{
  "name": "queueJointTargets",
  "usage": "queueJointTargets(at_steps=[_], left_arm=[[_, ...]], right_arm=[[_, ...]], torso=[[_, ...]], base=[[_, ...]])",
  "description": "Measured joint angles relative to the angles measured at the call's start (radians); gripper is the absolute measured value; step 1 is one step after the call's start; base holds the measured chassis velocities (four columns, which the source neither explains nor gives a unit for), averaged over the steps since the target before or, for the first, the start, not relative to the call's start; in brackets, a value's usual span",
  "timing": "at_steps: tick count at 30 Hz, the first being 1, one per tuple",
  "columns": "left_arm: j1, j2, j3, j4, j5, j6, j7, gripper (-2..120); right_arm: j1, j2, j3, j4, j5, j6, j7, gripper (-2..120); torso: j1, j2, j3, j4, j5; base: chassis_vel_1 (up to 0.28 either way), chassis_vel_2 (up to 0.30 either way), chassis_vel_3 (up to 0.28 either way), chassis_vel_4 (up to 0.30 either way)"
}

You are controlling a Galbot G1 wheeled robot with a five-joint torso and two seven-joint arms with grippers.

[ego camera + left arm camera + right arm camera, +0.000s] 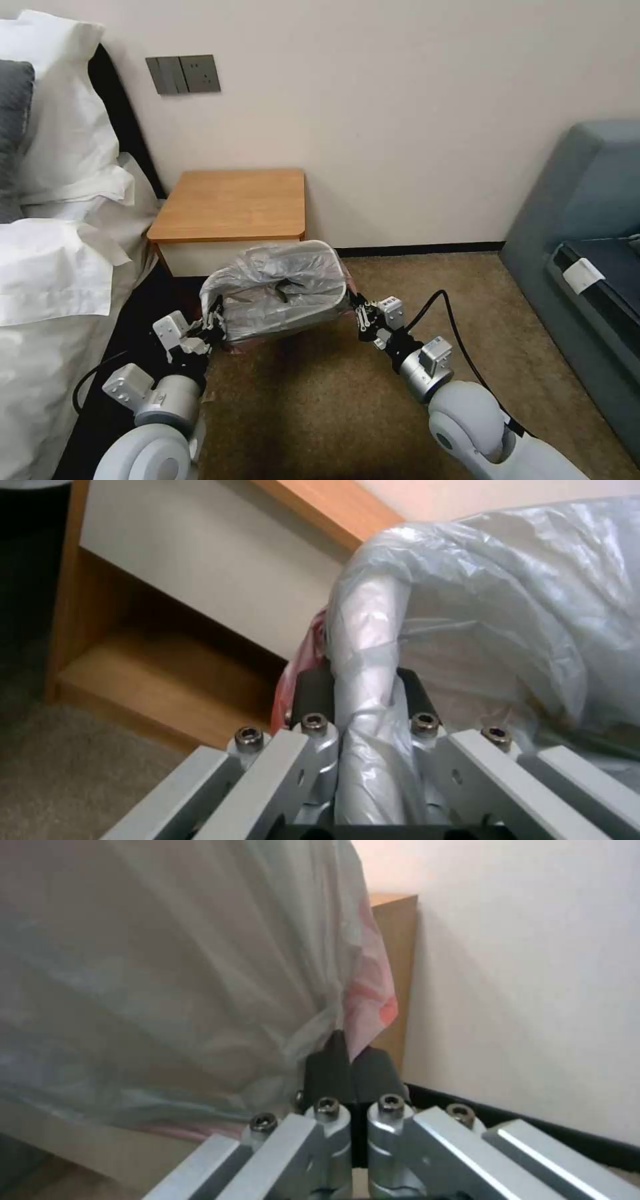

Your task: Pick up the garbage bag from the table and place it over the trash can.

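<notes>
Both end effectors, left (215,325) and right (358,312), pinch the bag (280,287) edges, draped over the bin beside the bedside table (227,207).

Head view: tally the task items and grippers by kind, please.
Garbage bag: 1
Trash can: 1
Table: 1
Grippers: 2, the left gripper and the right gripper, both pinching the bag
Total: 5

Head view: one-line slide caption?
Left gripper and right gripper hold the garbage bag stretched over the trash can before the table.
</notes>
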Motion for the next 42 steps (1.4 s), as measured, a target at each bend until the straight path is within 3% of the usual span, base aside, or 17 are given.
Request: queueJointTargets(at_steps=[22,34,42], left_arm=[[0.011,-0.006,0.001,-0.024,-0.015,0.028,-0.005,7],[-0.015,0.012,-0.025,0.036,0.026,0.026,-0.016,7],[-0.020,0.021,-0.016,0.075,0.120,0.016,-0.002,7]], right_arm=[[0.026,0.032,0.023,-0.119,-0.141,0.070,-0.021,0],[-0.046,0.010,0.067,-0.057,-0.235,0.110,-0.079,41],[-0.095,0.000,0.134,-0.006,-0.266,0.157,-0.099,74]], torso=[[0.000,0.000,0.000,0.0000,0.0000],[0.000,0.000,0.000,0.0001,-0.0002],[0.000,0.000,0.000,0.0000,-0.0001]], base=[[0.000,0.000,0.000,0.000],[0.000,0.000,0.000,0.000],[0.000,0.000,0.000,0.000]])
